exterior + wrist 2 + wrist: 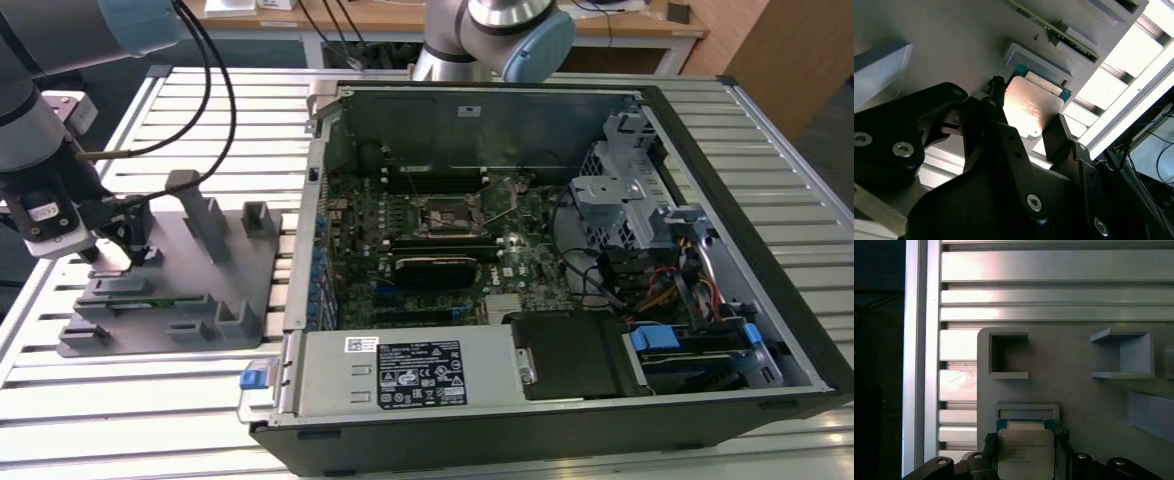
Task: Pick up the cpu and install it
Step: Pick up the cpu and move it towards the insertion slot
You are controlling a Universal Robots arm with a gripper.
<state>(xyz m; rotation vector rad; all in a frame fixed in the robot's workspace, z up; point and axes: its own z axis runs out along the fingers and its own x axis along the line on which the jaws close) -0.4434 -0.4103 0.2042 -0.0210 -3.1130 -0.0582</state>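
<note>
The black two-fingered hand (1026,109) of a grey robot arm (40,120) is closed in on a small, flat, square cpu (1030,106) with a silvery metal top. Its dark fingers (995,107) press against two opposite edges of the chip, and no gap shows on either side. In the first wrist view the hand (1026,439) brackets the cpu (1025,455) the same way, and the chip's thin green rim sits just below a raised lip of its pocket. Whether the chip has lifted clear of that pocket cannot be told.

The pocket belongs to a grey plastic holder tray (1079,390) moulded with square recesses and upright posts. A thin green circuit strip (1054,29) lies in a slot close by.

In the exterior view the hand (118,250) hangs low over the tray (174,330) at the exterior view's left. The tray rests on a slotted aluminium bench (174,110).

Just beside the tray, toward the exterior view's right, an open black computer case (534,440) lies on its side. It exposes a green motherboard (534,260) with a black-framed square socket (447,213) near its middle, well apart from the hand. A grey power-supply box (400,375) with a dark label fills the case's near corner.
</note>
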